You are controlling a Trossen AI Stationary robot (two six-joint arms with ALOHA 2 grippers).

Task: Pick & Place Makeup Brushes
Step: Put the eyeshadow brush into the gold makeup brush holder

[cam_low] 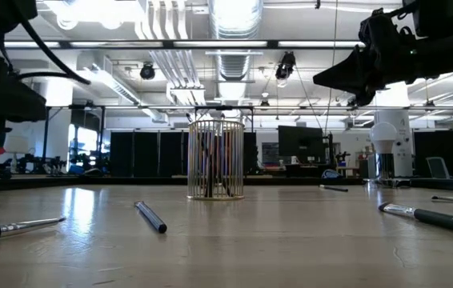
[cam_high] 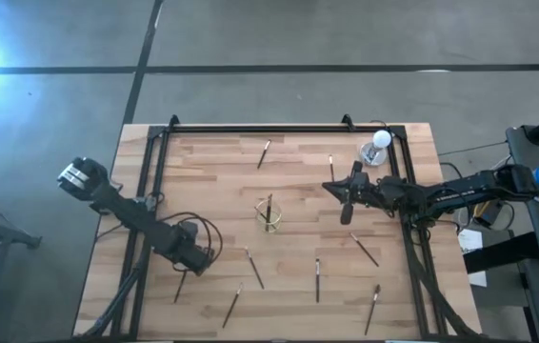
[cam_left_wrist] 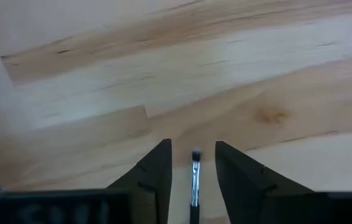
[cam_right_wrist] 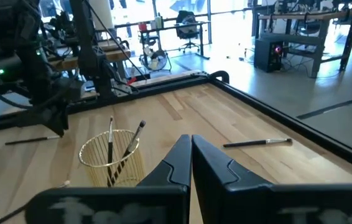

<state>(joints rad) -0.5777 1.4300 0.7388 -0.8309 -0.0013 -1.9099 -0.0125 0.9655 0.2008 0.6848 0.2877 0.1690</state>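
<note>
The left gripper (cam_left_wrist: 193,163) hangs open around a brush (cam_left_wrist: 195,180), ready to grab it for the wire cup (cam_high: 269,213). The right gripper (cam_right_wrist: 191,155), beside the cup, is closed and holds nothing.

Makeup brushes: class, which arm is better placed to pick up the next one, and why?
Left, probably. Its pincer is open low over the table, straddling a makeup brush. The right pincer is shut and empty, raised near the wire holder.

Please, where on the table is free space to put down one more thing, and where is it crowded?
Free: the strip between the wire cup and the left gripper, and the far-left corner beside the frame. Crowded: the near edge, with loose brushes, and around the right gripper by the white object.
</note>
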